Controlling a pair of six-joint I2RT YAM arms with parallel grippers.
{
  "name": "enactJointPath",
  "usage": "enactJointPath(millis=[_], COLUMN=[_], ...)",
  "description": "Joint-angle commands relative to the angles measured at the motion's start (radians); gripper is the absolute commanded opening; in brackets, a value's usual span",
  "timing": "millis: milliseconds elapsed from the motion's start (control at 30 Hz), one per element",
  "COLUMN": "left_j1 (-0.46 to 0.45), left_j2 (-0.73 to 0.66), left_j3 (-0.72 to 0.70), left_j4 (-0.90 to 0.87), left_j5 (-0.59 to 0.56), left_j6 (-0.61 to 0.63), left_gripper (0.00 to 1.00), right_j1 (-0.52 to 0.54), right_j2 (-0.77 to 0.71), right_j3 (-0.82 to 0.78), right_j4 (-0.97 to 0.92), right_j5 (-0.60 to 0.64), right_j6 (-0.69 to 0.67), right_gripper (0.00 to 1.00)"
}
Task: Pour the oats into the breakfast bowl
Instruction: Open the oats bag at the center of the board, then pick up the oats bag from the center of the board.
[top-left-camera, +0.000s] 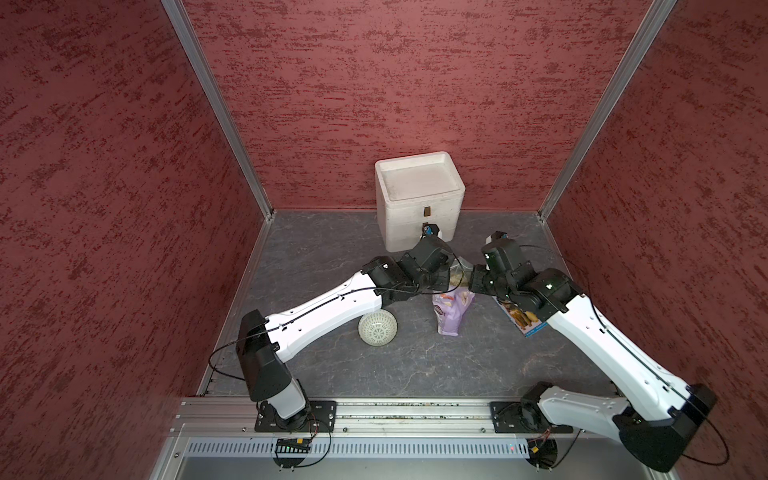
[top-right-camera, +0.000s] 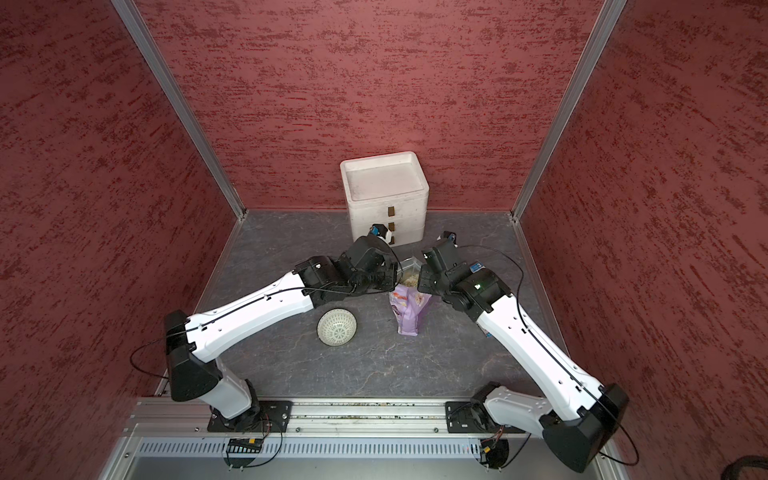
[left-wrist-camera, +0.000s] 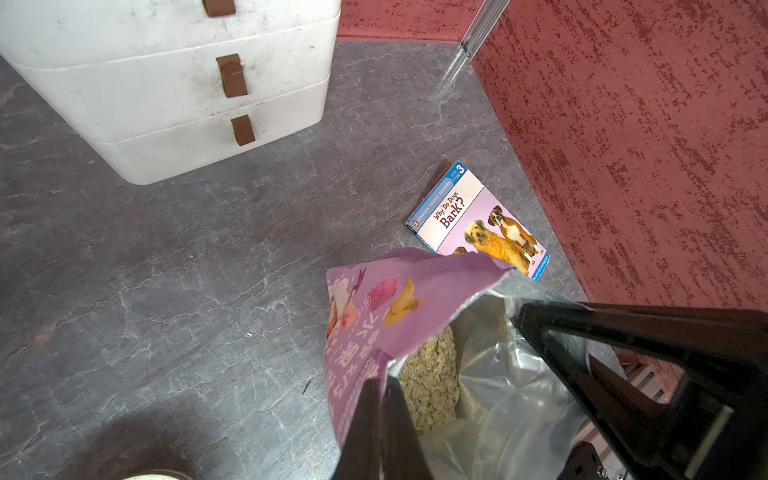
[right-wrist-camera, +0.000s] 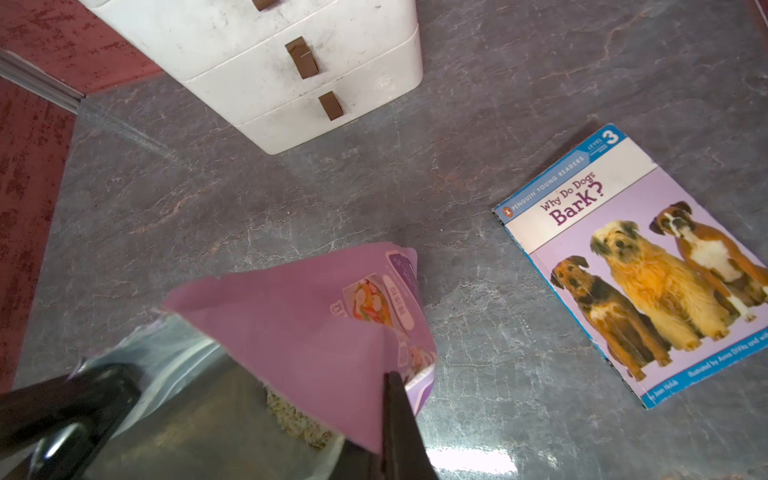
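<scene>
Both arms meet over the middle of the grey marbled table (top-left-camera: 415, 365), at the open mouth of the lilac oat pouch (top-left-camera: 451, 316). The left gripper (left-wrist-camera: 384, 384) is pinched together on the pouch's near-left lip, and the right gripper (right-wrist-camera: 388, 382) is clamped on the opposite lilac flap, so the mouth is held spread between them. Pale oats (left-wrist-camera: 430, 386) lie inside against the silver lining (whether the pouch's base rests on the table or hangs just clear cannot be told). The breakfast bowl (top-left-camera: 377, 329) sits left of the pouch and apart from it, partly under the left forearm, its lattice-patterned inside turned towards the camera. A white foam drawer box (top-left-camera: 419, 199) with brown tabs stands at the far wall. The book "Why Do Dogs Bark?" (right-wrist-camera: 636, 266) lies flat to the right.
</scene>
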Motion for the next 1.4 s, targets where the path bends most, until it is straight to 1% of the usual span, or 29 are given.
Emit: enactJointPath(millis=[0,67,133,267,300,367,400,433,467,500,533,567,700,767,867,933,1000,1067,1167,1233,1367], left_j1=[0.046,0.056,0.066,0.071,0.071,0.071,0.071,0.071,0.071,0.071,0.071,0.071,0.071,0.071,0.071,0.071,0.071,0.071,0.071,0.069,0.061], left_j2=[-0.021,-0.016,-0.002,0.034,0.040,0.051,0.056,0.061,0.065,0.066,0.068,0.067,0.055,0.041,0.009,-0.013,-0.026,-0.032,-0.031,-0.031,-0.043], left_j3=[-0.029,-0.056,-0.067,-0.048,-0.045,-0.042,-0.040,-0.038,-0.032,-0.025,-0.019,-0.015,-0.024,-0.039,-0.083,-0.117,-0.138,-0.139,-0.134,-0.130,-0.100], left_j4=[0.004,0.072,0.110,0.111,0.110,0.114,0.114,0.113,0.101,0.088,0.075,0.063,0.041,0.041,0.068,0.091,0.098,0.091,0.071,0.071,0.006], left_j5=[-0.018,0.048,0.099,0.107,0.105,0.104,0.104,0.102,0.092,0.082,0.072,0.063,0.033,0.017,-0.006,-0.018,-0.025,-0.027,-0.027,-0.030,-0.075], left_j6=[-0.060,-0.107,-0.158,-0.255,-0.277,-0.308,-0.321,-0.334,-0.349,-0.360,-0.373,-0.388,-0.473,-0.526,-0.595,-0.645,-0.698,-0.739,-0.798,-0.811,-0.864], left_gripper=[0.00,0.00,0.00,0.00,0.00,0.00,0.00,0.00,0.00,0.00,0.00,0.00,0.00,0.00,0.00,0.00,0.00,0.00,0.00,0.00,0.00], right_j1=[-0.024,-0.023,-0.023,-0.023,-0.023,-0.023,-0.023,-0.023,-0.023,-0.023,-0.023,-0.024,-0.023,-0.024,-0.023,-0.015,0.005,0.040,0.116,0.171,0.251], right_j2=[-0.056,-0.063,-0.058,-0.020,-0.009,0.009,0.013,0.012,0.001,-0.012,-0.033,-0.059,-0.219,-0.313,-0.441,-0.495,-0.517,-0.511,-0.471,-0.443,-0.410], right_j3=[-0.071,-0.129,-0.173,-0.215,-0.221,-0.232,-0.234,-0.237,-0.244,-0.252,-0.262,-0.276,-0.384,-0.453,-0.552,-0.623,-0.688,-0.732,-0.756,-0.766,-0.828], right_j4=[0.163,0.269,0.355,0.482,0.505,0.536,0.545,0.554,0.565,0.573,0.575,0.577,0.618,0.639,0.662,0.702,0.743,0.772,0.791,0.812,0.900], right_j5=[0.020,-0.025,-0.044,-0.081,-0.086,-0.089,-0.093,-0.103,-0.124,-0.136,-0.142,-0.144,-0.174,-0.183,-0.204,-0.222,-0.237,-0.221,-0.160,-0.130,-0.068], right_j6=[-0.049,-0.047,-0.049,-0.069,-0.074,-0.081,-0.085,-0.092,-0.106,-0.111,-0.112,-0.113,-0.104,-0.077,-0.023,0.031,0.059,0.059,0.021,-0.007,-0.060], right_gripper=[0.00,0.00,0.00,0.00,0.03,0.17,0.26,0.38,0.60,0.76,0.83,0.86,0.94,0.97,0.98,0.99,0.98,0.98,0.99,0.98,0.98])
